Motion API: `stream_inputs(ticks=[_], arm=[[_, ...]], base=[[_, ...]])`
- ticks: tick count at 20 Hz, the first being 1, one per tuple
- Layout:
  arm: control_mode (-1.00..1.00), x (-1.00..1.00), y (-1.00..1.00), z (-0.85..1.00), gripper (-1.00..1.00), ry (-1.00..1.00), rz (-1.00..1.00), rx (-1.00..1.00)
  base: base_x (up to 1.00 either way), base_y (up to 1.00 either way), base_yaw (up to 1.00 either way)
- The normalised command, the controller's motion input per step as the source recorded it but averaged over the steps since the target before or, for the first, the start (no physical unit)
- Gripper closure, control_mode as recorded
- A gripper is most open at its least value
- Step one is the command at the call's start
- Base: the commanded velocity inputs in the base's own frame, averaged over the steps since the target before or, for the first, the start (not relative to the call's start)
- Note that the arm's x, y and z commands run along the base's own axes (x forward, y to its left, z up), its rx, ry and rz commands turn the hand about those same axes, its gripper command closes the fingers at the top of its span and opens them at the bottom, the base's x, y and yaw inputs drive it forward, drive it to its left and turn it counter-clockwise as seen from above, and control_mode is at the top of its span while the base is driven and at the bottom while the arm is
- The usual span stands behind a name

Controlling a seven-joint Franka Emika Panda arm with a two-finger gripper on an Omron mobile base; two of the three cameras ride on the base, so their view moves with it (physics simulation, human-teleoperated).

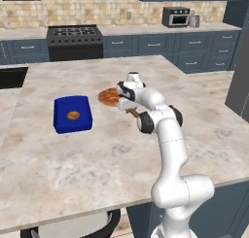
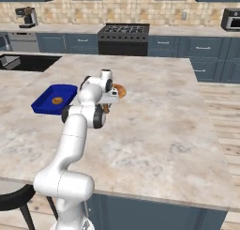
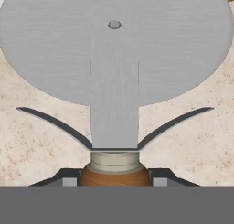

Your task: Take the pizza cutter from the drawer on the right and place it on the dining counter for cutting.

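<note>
1. Hand view: the small pizza cutter with a round grey metal wheel and brown wooden handle [image 3: 114,58] sits right in front of the camera, its wheel spread wide across the upper part and its handle end at the bottom between the two dark finger tips [image 3: 69,177].
2. The two-finger gripper [image 3: 114,179] is closed on the handle, one finger on each side of the brown wood.
3. Beneath the cutter lies the wide beige marbled stone dining counter [image 3: 36,150]; whether the wheel touches the stone cannot be told.
4. Left base view: the white arm rises from the lower right and bends over the dining counter [image 1: 121,154], its gripper [image 1: 127,107] low above the stone, with a bit of the brown handle [image 1: 132,112] showing under the wrist.
5. The round orange-brown pizza [image 1: 108,96] lies just beside the gripper, on its far left side.
6. A dark blue square tray [image 1: 73,114] with a small brown item in it rests on the counter, left of the pizza and apart from it.
7. Right base view: the gripper [image 2: 108,102] hangs between the blue tray [image 2: 52,98] and the pizza [image 2: 119,90].
8. Behind the counter stands a black stove [image 1: 74,40] among navy drawer fronts.
</note>
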Motion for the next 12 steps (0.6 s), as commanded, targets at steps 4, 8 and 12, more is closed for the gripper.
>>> stream_inputs(ticks=[4, 8, 12], arm=[[-1.0, 0.11, 0.04, -0.02, -1.0, 0.02, 0.0, 0.0], [-1.0, -0.24, 0.0, 0.0, -1.0, 0.0, 0.0, 0.0], [-1.0, -0.79, 0.0, 0.0, -1.0, 0.0, 0.0, 0.0]], base=[[0.0, 0.0, 0.0], [0.0, 0.0, 0.0], [0.0, 0.0, 0.0]])
